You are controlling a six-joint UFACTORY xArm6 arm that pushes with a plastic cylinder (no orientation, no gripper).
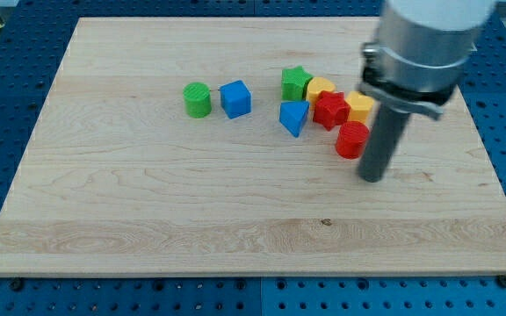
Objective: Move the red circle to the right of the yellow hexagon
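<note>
The red circle [351, 140] lies on the wooden board [148, 219], right of centre. My tip [372, 178] rests on the board just right of and below the red circle, close to it or touching it. The yellow hexagon [360, 107] sits just above the red circle, partly hidden behind my rod. A red star [330, 110] lies left of the hexagon and touches it. A second yellow block [320, 89] lies above the red star; its shape is unclear.
A green star [295, 83] and a blue triangle [293, 117] sit at the cluster's left. A blue cube [235, 99] and a green cylinder [198, 99] lie further left. The arm's grey body [424, 44] hides the board's upper right.
</note>
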